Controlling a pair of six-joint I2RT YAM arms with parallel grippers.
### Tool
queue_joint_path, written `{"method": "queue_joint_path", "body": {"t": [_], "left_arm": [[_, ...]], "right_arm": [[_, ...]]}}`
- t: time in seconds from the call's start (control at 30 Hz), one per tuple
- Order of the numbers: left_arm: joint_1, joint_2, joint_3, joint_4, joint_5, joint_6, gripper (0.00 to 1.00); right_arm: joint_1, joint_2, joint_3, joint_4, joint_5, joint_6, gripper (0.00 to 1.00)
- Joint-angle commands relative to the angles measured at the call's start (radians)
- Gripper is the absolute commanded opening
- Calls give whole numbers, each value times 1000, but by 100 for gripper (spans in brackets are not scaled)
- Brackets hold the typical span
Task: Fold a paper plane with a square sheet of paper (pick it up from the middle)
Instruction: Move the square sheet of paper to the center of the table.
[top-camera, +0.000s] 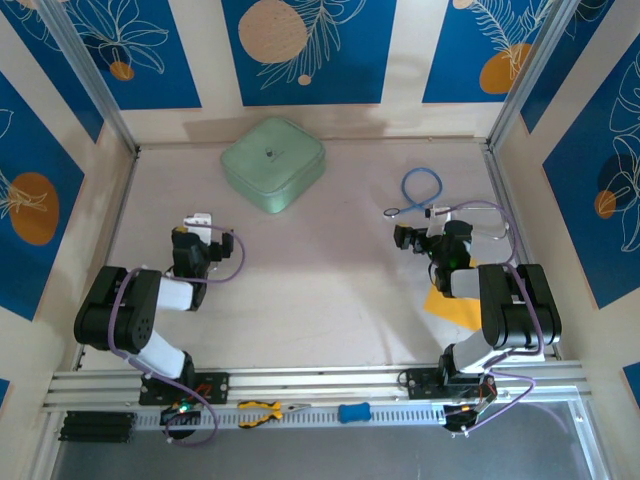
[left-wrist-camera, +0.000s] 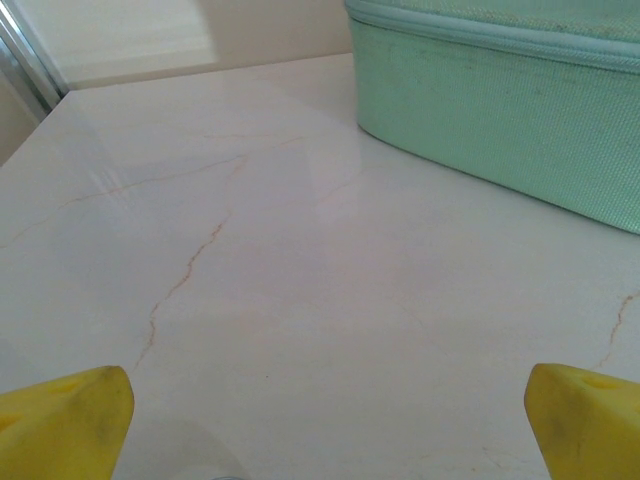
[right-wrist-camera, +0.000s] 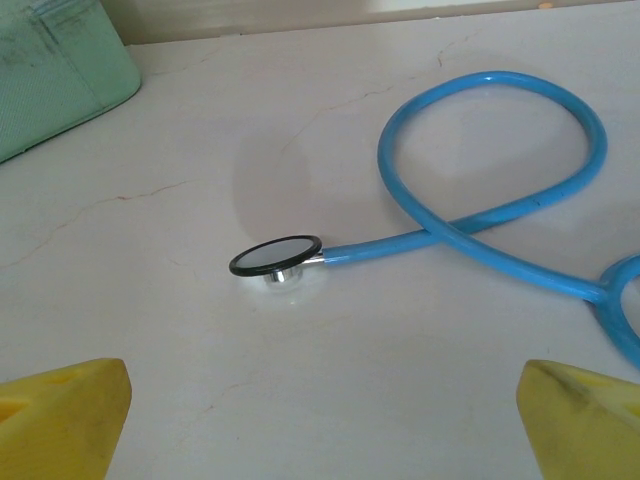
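Note:
The square sheet of paper (top-camera: 452, 305) is bright orange-yellow and lies flat on the table at the near right, partly hidden under the right arm. My right gripper (top-camera: 415, 234) sits just beyond the sheet. It is open, with bare tabletop between its yellow fingertips (right-wrist-camera: 65, 412), which point toward a stethoscope. My left gripper (top-camera: 200, 222) is over the left half of the table, far from the paper. It is also open and holds nothing between its yellow fingertips (left-wrist-camera: 70, 418).
A mint-green rounded case (top-camera: 272, 163) stands at the back centre, also seen ahead of the left gripper (left-wrist-camera: 500, 100). A blue stethoscope (top-camera: 420, 190) lies at the back right, its chest piece (right-wrist-camera: 276, 257) just ahead of the right gripper. Yellow-handled pliers (top-camera: 262, 411) rest on the front rail.

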Motion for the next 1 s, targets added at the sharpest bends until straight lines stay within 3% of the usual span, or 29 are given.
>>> {"method": "queue_joint_path", "body": {"t": [0.0,0.07,0.13,0.3,0.4,0.43,0.5,0.6,0.7,0.97], "left_arm": [[2,-49,-51,93,12,13,100],[1,-113,-64,62,-4,9,100],[1,-200,-43,-67,-33,-13,100],[2,-391,143,-661,-172,-217,100],[1,-439,254,-981,-255,-417,100],[2,-450,280,-1058,-267,-467,100],[4,-476,300,-1119,-182,-483,100],[3,-518,274,-1084,20,-519,100],[3,-532,259,-1048,148,-548,100],[2,-533,285,-1086,231,-596,100]], "right_arm": [[17,-47,13,-18,54,-7,99],[21,-117,41,-135,78,8,99],[0,-194,132,-402,90,108,99],[-40,-288,366,-1038,262,456,99],[-109,-297,431,-1283,203,590,99],[-127,-307,421,-1319,187,634,99],[-192,-328,372,-1338,85,690,99],[-239,-331,324,-1350,29,719,99],[-245,-304,304,-1334,13,707,99],[-203,-132,347,-1357,20,681,100]]}}
